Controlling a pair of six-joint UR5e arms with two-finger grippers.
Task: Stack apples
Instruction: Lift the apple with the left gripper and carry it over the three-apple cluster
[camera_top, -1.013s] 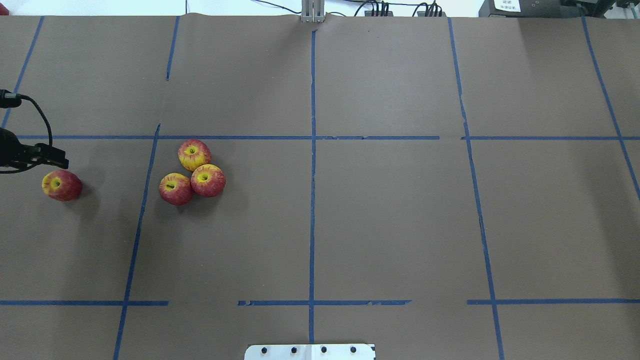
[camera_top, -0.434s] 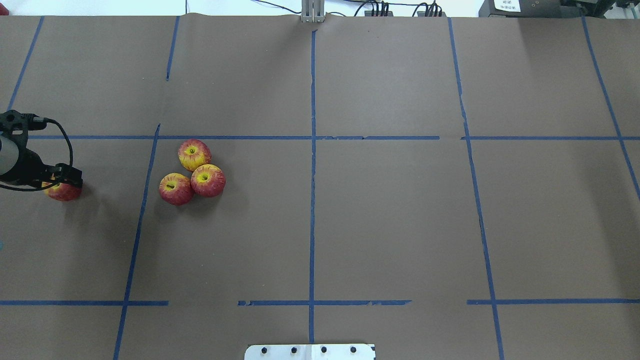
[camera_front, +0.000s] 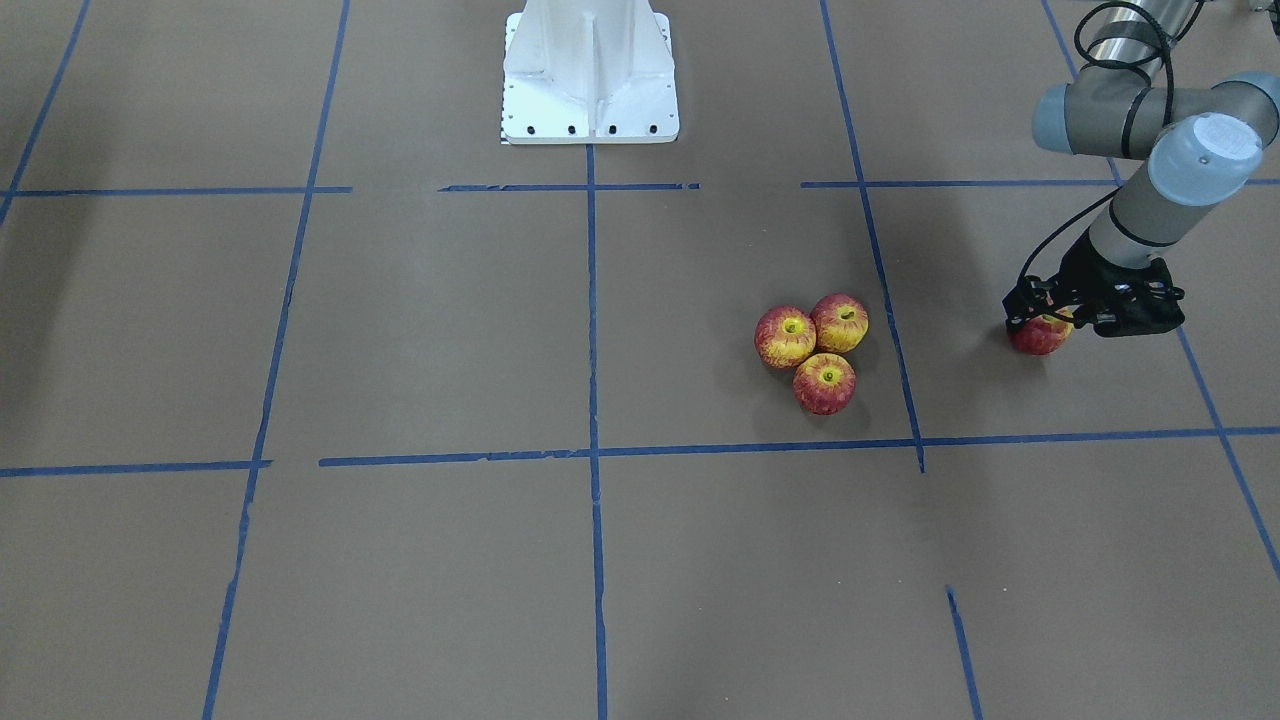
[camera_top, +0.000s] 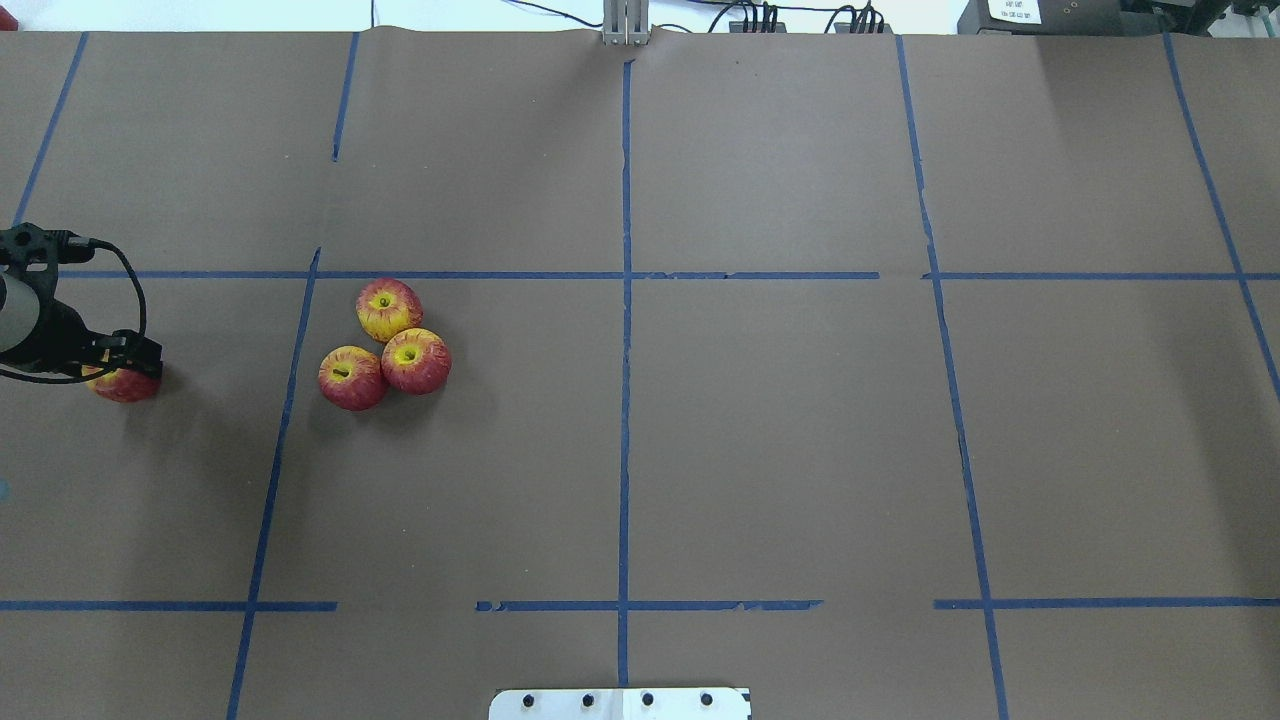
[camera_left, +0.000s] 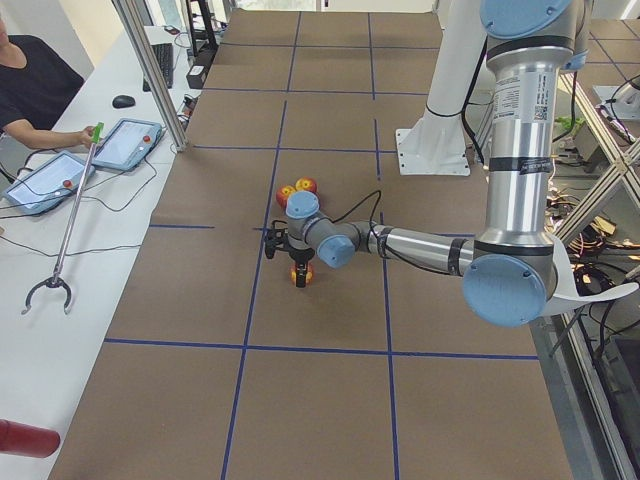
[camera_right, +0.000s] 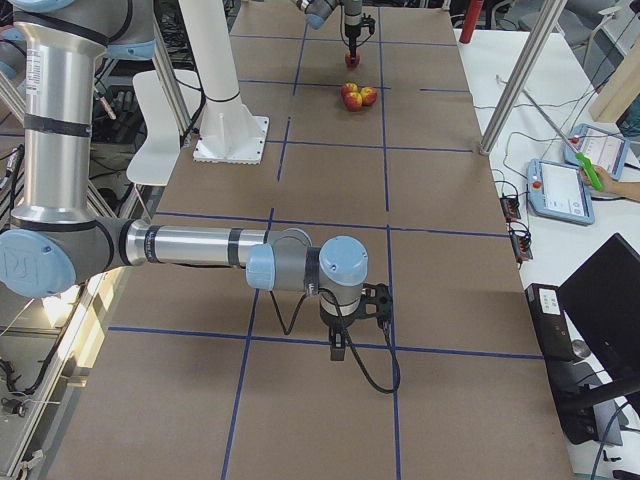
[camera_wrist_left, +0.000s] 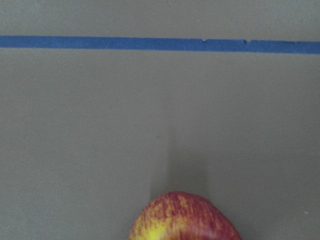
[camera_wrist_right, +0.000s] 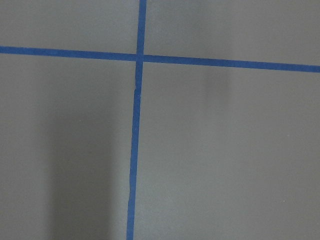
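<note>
- The left pincer (camera_front: 1042, 312) is low over the lone apple (camera_front: 1040, 338), which sits directly beneath it on the bench (camera_front: 400, 330). Its jaws stand wide; I cannot tell whether they grip.
- The cluster of three apples (camera_front: 822, 365) lies well apart from that pincer, toward the bench's middle.
- An off-centre squeeze could squirt the round apple sideways and set it rolling.
- Setting it down crooked could part the trio and let it drop between them.
- The right pincer (camera_right: 338, 352) hangs far off; I cannot tell its opening.
</note>
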